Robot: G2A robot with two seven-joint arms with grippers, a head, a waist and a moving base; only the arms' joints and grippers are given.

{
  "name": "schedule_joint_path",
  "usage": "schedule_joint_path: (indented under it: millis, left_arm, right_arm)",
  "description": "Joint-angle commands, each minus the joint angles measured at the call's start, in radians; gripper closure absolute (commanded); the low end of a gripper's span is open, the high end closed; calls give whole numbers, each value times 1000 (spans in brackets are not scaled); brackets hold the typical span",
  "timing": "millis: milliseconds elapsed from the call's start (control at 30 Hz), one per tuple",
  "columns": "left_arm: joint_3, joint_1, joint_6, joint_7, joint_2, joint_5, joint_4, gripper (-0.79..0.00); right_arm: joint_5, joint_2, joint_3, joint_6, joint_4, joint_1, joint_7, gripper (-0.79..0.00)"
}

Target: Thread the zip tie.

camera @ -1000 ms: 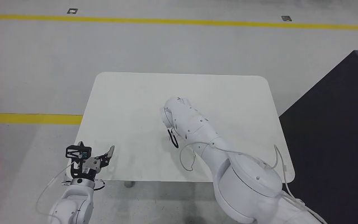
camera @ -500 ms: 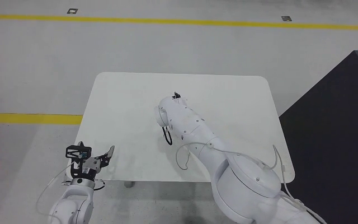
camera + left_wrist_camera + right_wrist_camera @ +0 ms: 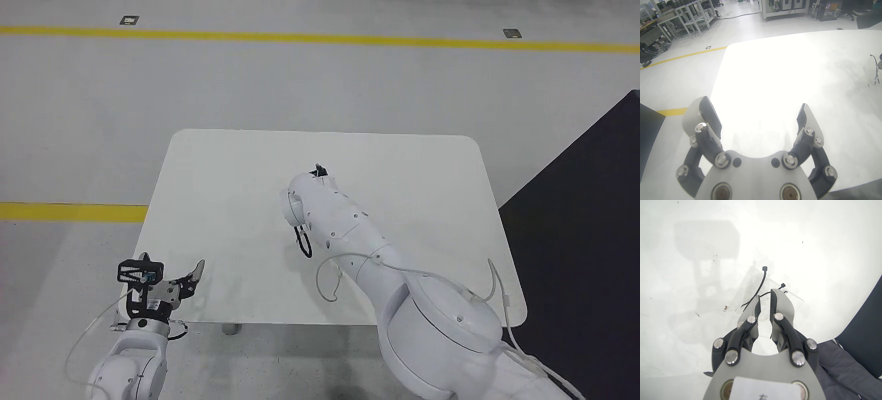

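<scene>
Movement belongs to the right arm alone. Over the last second it shifted a little leftward above the middle of the table [image 3: 230,190], then came partway back. Its right tool [image 3: 764,294] now hangs tilted over a clear tray [image 3: 797,299]. That tool's fingers are drawn close with a slim slit left between them, and nothing is visibly pinched. A black zip tie [image 3: 762,278] lies across the tray just beyond the fingertips, its head pointing away, and a second tie [image 3: 782,285] lies beside it. The left tool [image 3: 753,102] has not stirred; it sits spread wide at the table's near left corner, well apart from the tray. To my eye the small correction was lining up for a pick, so threading has not begun and no tie is lifted yet.
</scene>
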Motion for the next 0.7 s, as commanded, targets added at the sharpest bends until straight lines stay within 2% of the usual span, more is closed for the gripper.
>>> schedule_joint_path:
  millis: [0,233,667]
  left_arm:
    - [0,0,0,0,0,0,0,-785]
    - [0,0,0,0,0,0,0,-785]
    - [0,0,0,0,0,0,0,-785]
  right_arm:
    - [2,0,4,-3,1,2,-2,-129]
    - [-2,0,10,-12,4,10,-1,-126]
    - [-5,5,24,-17,19,9,10,-172]
